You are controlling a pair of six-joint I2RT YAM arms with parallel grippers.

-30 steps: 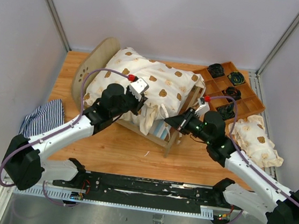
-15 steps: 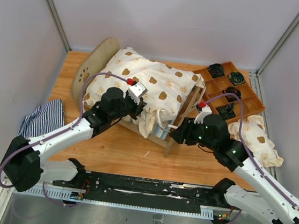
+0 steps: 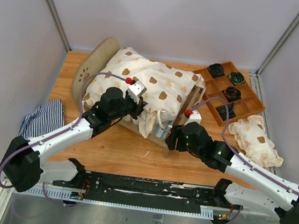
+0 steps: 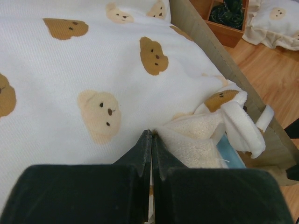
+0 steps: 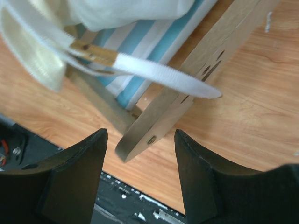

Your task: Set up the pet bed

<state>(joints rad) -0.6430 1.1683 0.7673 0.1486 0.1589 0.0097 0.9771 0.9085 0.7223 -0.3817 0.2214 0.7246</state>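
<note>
The pet bed (image 3: 183,116) stands mid-table, its rounded headboard (image 3: 92,65) at the far left. A cream bear-print blanket (image 3: 152,85) lies over it. My left gripper (image 3: 137,106) is shut, its tips pinched on a fold of the blanket (image 4: 107,93) where the fleecy underside (image 4: 196,140) turns up. My right gripper (image 3: 172,139) is open at the bed's near right corner. In the right wrist view its fingers (image 5: 86,158) straddle the plywood footboard's corner (image 5: 154,130) without touching it. Above that show the blue-and-white mattress (image 5: 140,70) and a white strap (image 5: 163,77).
A brown compartment tray (image 3: 245,108) with dark coiled items sits far right. A small bear-print pillow (image 3: 257,140) lies in front of it. A navy striped cloth (image 3: 43,117) lies at the left edge. Grey walls close in on three sides.
My right gripper has opened and moved down, to the footboard's near corner. The blanket's hanging edge has shifted a little. The left gripper has hardly moved.
</note>
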